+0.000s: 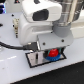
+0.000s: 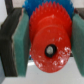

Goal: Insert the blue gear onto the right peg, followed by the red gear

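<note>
Table (image 1: 10, 60) — one, white, carrying everything else.

Arm — one Franka Panda, white and grey, filling most of the exterior view and hanging directly over the plate.

Plate (image 1: 34, 60) — one, grey with a black edge, flat on the table; the arm covers much of it.

Gripper (image 1: 48, 50) — one. In the wrist view its two teal-green pads (image 2: 21, 37) stand on opposite sides of the red gear and press on its toothed rim, so the jaws are pinching that gear.

Blue gear (image 1: 56, 56) — one, lying on the plate under the gripper; in the wrist view only its teeth show, as a bright-blue fringe behind the red disc.

Red gear (image 2: 48, 44) — one, stacked over the blue gear, its hub hole dark at the centre.

Pegs — one can be counted, on the left part of the plate. The dark spot in the hub hole may be a peg's tip, but the picture is too blurred to tell.
</note>
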Tool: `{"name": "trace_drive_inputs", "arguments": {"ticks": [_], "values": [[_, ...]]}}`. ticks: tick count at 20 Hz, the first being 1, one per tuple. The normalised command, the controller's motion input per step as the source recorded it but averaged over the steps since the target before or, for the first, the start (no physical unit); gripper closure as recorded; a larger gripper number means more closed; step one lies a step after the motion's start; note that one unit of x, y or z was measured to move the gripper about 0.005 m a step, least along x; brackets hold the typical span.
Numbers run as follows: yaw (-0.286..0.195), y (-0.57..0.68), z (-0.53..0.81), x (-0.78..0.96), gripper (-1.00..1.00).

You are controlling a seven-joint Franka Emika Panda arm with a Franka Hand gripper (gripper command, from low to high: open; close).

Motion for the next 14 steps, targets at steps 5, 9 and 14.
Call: {"name": "trace_drive_inputs", "arguments": {"ticks": [5, 9, 14], "values": [[0.000, 0.05, -0.01, 0.14, 1.00], [0.000, 0.05, -0.02, 0.14, 1.00], [0.000, 0.17, 0.17, 0.09, -1.00]]}}
